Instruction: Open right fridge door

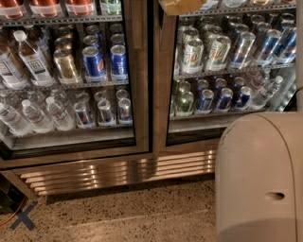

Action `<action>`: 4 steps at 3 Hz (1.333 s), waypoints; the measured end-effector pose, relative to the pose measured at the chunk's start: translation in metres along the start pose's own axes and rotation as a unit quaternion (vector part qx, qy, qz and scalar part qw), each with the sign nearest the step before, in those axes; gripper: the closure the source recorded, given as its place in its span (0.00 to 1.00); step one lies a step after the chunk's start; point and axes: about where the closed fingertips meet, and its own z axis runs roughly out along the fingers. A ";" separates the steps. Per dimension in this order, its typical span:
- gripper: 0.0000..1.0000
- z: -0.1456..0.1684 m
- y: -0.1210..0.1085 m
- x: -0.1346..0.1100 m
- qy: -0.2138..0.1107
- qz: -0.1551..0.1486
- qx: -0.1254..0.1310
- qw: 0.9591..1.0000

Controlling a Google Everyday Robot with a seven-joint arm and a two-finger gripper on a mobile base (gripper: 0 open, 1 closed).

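Slowly hook the tan gripper (182, 5), top middle, cannot tell if open or shut, on the inner edge of the tall steel-framed glass right fridge door (162, 104), right half of frame; pull back, toward the big white arm (258, 179)

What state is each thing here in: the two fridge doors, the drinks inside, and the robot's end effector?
Right fridge door: shut, its frame in line with the door beside it.
Left fridge door: shut.
Cans: upright on the shelves behind the glass.
Bottle: upright, white cap on.
End effector: partly in view at top middle; the arm's white casing shows at lower right.
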 end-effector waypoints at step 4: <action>1.00 0.004 -0.008 -0.012 0.006 0.013 0.013 1.000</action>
